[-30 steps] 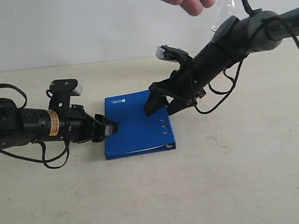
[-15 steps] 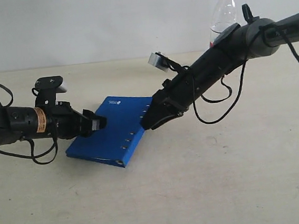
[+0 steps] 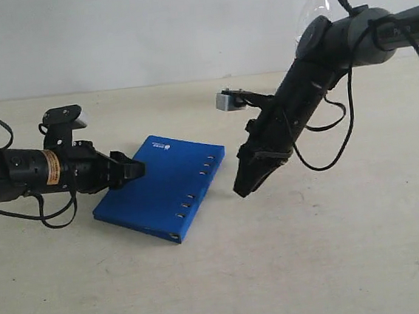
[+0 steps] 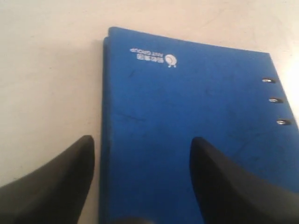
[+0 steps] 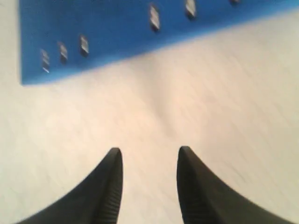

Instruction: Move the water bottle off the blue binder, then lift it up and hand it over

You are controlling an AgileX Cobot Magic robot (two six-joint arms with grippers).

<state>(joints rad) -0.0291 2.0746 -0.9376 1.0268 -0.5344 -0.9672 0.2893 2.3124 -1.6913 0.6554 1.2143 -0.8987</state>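
The blue binder (image 3: 163,194) lies flat and skewed on the table, logo corner at the far side, holes along its right edge. My left gripper (image 3: 131,168) stands open at the binder's left edge; in the left wrist view its fingers straddle that edge of the binder (image 4: 187,116) with nothing clamped. My right gripper (image 3: 243,185) points down at the bare table just right of the binder, partly closed and empty; its wrist view shows the binder's holed edge (image 5: 117,32) ahead. The water bottle (image 3: 314,12), clear with a red cap, stands at the back right, partly behind the right arm.
A cream table (image 3: 280,269) stretches under everything, with a pale wall behind. Black cables (image 3: 333,126) (image 3: 52,217) hang from the right arm and loop beside the left arm.
The human hand at the top is gone and the bottle stands at the back. The binder was turned and shifted left. My right gripper swung off the binder and down toward the table.
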